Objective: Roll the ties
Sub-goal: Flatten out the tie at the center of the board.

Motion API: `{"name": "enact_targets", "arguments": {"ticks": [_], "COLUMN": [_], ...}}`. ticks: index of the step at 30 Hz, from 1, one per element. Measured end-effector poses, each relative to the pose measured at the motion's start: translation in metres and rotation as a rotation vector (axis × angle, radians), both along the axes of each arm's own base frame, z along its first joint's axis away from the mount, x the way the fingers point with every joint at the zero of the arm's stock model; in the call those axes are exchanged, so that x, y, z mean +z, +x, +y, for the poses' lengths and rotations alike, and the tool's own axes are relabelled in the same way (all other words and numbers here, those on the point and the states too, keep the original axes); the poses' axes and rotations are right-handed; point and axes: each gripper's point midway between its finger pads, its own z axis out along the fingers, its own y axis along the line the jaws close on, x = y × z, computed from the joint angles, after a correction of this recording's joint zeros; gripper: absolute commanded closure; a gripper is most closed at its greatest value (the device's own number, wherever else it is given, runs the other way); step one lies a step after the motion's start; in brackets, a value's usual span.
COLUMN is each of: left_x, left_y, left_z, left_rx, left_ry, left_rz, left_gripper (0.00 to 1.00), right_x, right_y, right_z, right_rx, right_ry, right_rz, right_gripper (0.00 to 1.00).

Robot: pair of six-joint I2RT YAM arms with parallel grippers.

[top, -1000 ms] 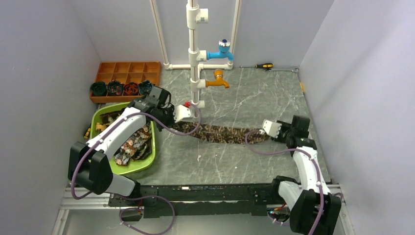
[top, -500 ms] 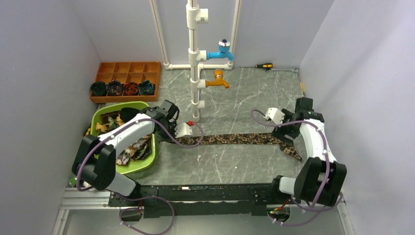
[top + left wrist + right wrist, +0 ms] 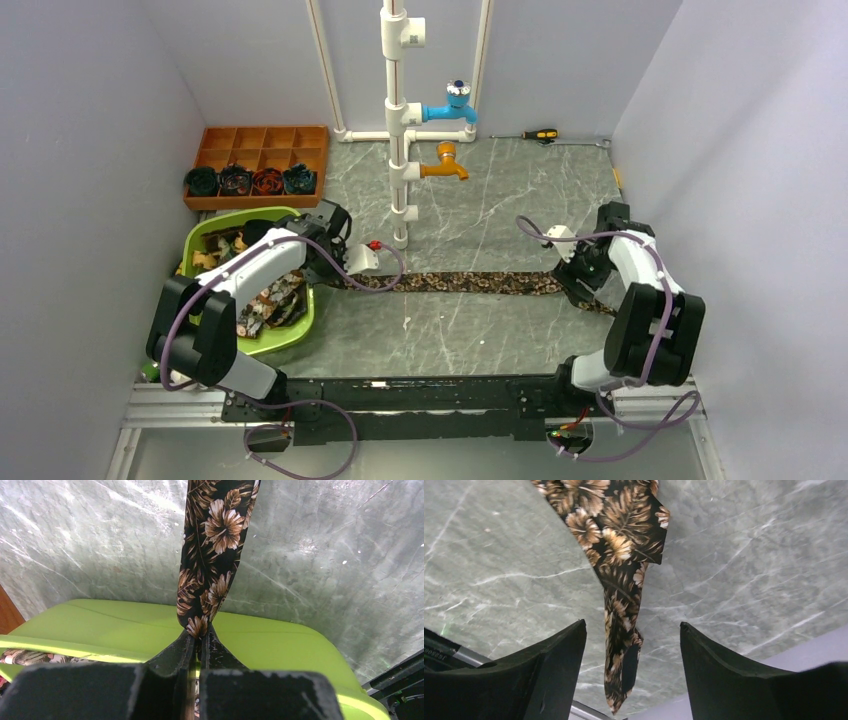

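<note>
Far left at the back, the orange tray [image 3: 262, 150] has four rolled ties [image 3: 235, 181] lined up in its front row, dark little rosettes sitting side by side. Just in front of it sits the green basin [image 3: 283, 342], and there's a heap of loose ties [image 3: 268, 300] piled inside. The left arm reaches over that basin, and look at the left gripper [image 3: 199, 639]: fingers pressed together right on the narrow tip of the floral tie [image 3: 470, 283], black cloth with tan flowers, pinched just past the basin's rim in the wrist view. From that pinch the tie runs out across the grey marbled table [image 3: 480, 340], laid in a long flat strip from left to right, passing in front of the white pipe stand [image 3: 395, 100] with its blue tap [image 3: 452, 105] and orange tap [image 3: 447, 162]. Moving on right, the strip reaches the right arm, where its far end bends off toward the near right corner of the table. The right gripper [image 3: 633, 630] is over that bent end with its fingers spread wide apart, nothing between them; the wrist view shows the broad part of the tie and its folded tail lying on the stone below the gap. Up at the back right, a screwdriver [image 3: 540, 134] lies against the wall.
</note>
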Motion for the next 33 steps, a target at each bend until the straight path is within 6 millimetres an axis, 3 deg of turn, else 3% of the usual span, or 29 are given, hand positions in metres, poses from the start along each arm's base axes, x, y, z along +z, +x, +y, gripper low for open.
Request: {"name": "enact_targets", "arguments": {"ticks": [1, 3, 6, 9, 10, 11, 14, 15, 17, 19, 22, 26, 28, 30, 33], "left_x": [0.0, 0.0, 0.001, 0.003, 0.004, 0.004, 0.007, 0.009, 0.013, 0.015, 0.015, 0.015, 0.015, 0.016, 0.018], "left_y": [0.0, 0.0, -0.002, -0.005, -0.006, -0.007, -0.009, -0.01, -0.009, -0.008, -0.01, -0.011, -0.012, -0.013, -0.011], "left_z": [0.0, 0.0, -0.002, -0.005, -0.007, -0.008, -0.009, -0.01, -0.012, -0.013, -0.013, -0.014, -0.016, -0.019, -0.023], "left_rx": [0.001, 0.001, -0.002, -0.007, -0.009, -0.01, -0.012, -0.012, -0.015, -0.015, -0.017, -0.019, -0.022, -0.024, -0.029], "left_ry": [-0.001, -0.003, -0.016, -0.036, -0.044, -0.051, -0.06, -0.063, -0.073, -0.077, -0.076, -0.083, -0.095, -0.113, -0.149], "left_rz": [0.001, 0.001, 0.014, 0.034, 0.039, 0.046, 0.059, 0.062, 0.062, 0.06, 0.068, 0.076, 0.08, 0.081, 0.069], "left_gripper": [1.0, 1.0, 1.0, 1.0, 1.0, 1.0, 1.0, 1.0, 0.9, 0.77, 0.65, 0.49, 0.45, 0.43, 0.28], "right_x": [-0.006, -0.017, -0.023, -0.01, -0.004, 0.001, -0.002, -0.012, -0.029, -0.034, -0.016, 0.034, 0.047, 0.046, 0.025], "right_y": [0.0, 0.002, 0.011, 0.036, 0.043, 0.045, 0.034, 0.026, 0.01, 0.002, 0.006, 0.05, 0.067, 0.074, 0.067], "right_z": [-0.002, -0.007, -0.016, -0.028, -0.031, -0.032, -0.033, -0.033, -0.034, -0.037, -0.038, -0.031, -0.022, -0.01, 0.006], "right_rx": [-0.007, -0.019, -0.015, 0.014, 0.041, 0.067, 0.175, 0.213, 0.257, 0.261, 0.22, 0.101, 0.038, -0.036, -0.16], "right_ry": [-0.006, -0.025, -0.064, -0.133, -0.167, -0.192, -0.285, -0.307, -0.313, -0.301, -0.24, -0.085, 0.01, 0.113, 0.238], "right_rz": [0.01, 0.033, 0.015, -0.137, -0.22, -0.272, -0.382, -0.367, -0.298, -0.241, -0.184, -0.209, -0.21, -0.175, -0.06], "right_gripper": [0.58, 0.97, 1.0, 1.0, 0.98, 0.89, 0.31, 0.19, 0.12, 0.12, 0.16, 0.27, 0.32, 0.36, 0.42]}}
